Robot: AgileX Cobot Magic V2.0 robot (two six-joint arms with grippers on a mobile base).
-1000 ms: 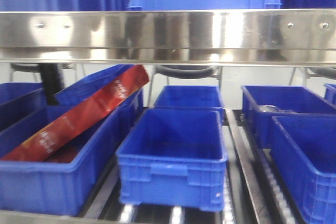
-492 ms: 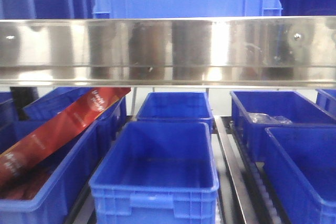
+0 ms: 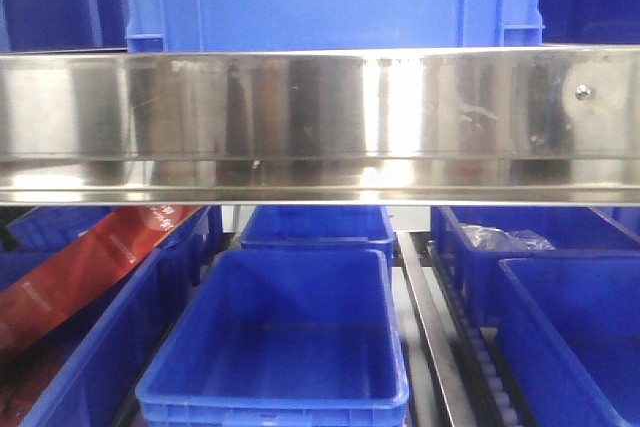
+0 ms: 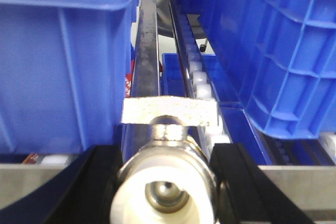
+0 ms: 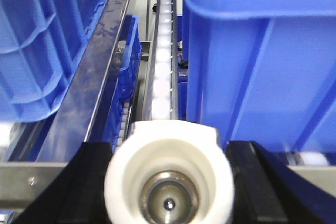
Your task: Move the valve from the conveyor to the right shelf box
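The left gripper (image 4: 168, 174) is clamped on a valve (image 4: 165, 187). Its black fingers (image 4: 97, 182) press the metal body from both sides, the white-capped port faces the camera, and the flat grey handle (image 4: 169, 112) lies crosswise above. The right gripper (image 5: 170, 182) likewise grips a second valve (image 5: 169, 179), white cap toward the lens. The conveyor is in none of the views, so both valves are off the belt and held at the shelf.

From the left wrist, the valve sits near the front beam (image 4: 42, 179), in line with a steel divider (image 4: 144, 51) and a roller track (image 4: 202, 85) that run far between two blue boxes. From the right wrist, a tall blue box (image 5: 262, 61) stands just right of the white rollers (image 5: 163, 66).

The front camera faces a shiny steel shelf rail (image 3: 320, 117). Below it are a middle box (image 3: 280, 347), a red package (image 3: 80, 272) in the left box, and a right shelf box (image 3: 575, 337) at the near right.

The step in hand seems to be the carry to the shelf. Next, I judge, a valve must move right over the right box's rim, clear of the rail, and come low before the jaws part. Which tier is meant I cannot tell.
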